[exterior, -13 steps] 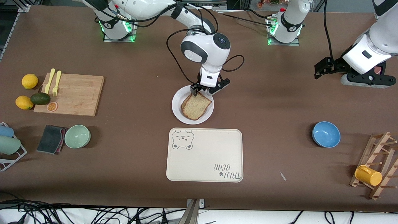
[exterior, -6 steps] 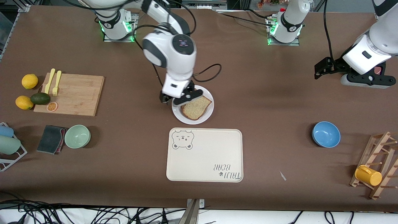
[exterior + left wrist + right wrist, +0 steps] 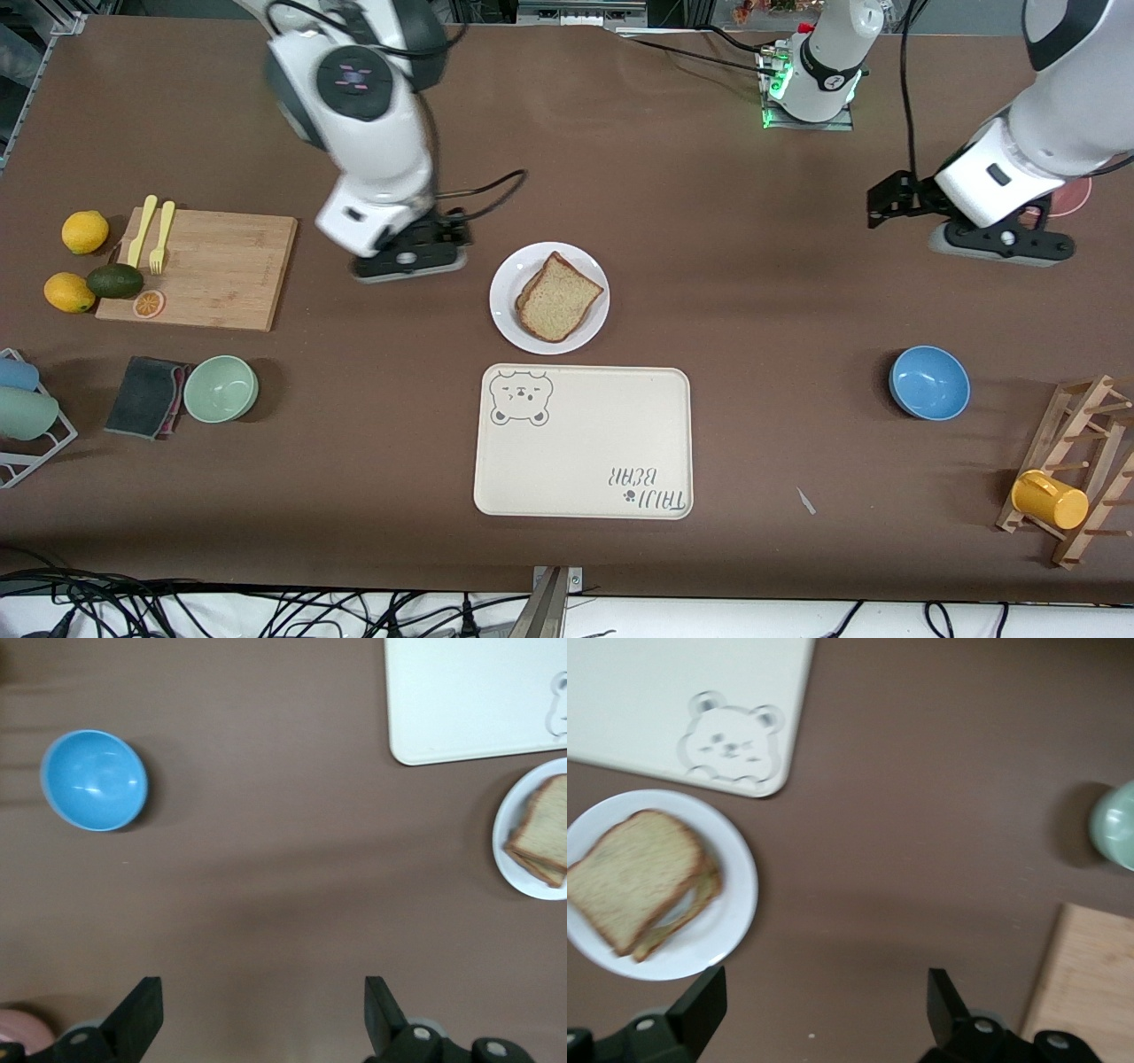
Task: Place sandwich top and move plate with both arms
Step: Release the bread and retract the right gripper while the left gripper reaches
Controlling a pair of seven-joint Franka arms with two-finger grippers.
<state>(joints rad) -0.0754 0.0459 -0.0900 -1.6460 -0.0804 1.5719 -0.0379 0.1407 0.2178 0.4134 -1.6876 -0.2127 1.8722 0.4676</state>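
The sandwich top [image 3: 560,298], a plain brown bread slice, lies on another slice on the small white plate [image 3: 505,297], which is farther from the front camera than the cream bear tray. My right gripper [image 3: 407,258] is open and empty over bare table between the plate and the cutting board. Its wrist view shows the top slice [image 3: 633,877] on the plate [image 3: 731,904], apart from my open right gripper [image 3: 824,1010]. My left gripper [image 3: 997,241] is open and empty over the table at the left arm's end. Its wrist view shows the plate [image 3: 507,815] off to one side of my left gripper [image 3: 261,1019].
The cream bear tray [image 3: 585,461] lies just nearer the camera than the plate. A wooden cutting board [image 3: 213,266] with forks, lemons and an avocado, and a green bowl [image 3: 221,388], are at the right arm's end. A blue bowl [image 3: 928,382] and a rack with a yellow cup [image 3: 1050,499] are at the left arm's end.
My right gripper let go of the top slice on the plate, rose and swung away toward the cutting board. My left arm shifted slightly toward the plate.
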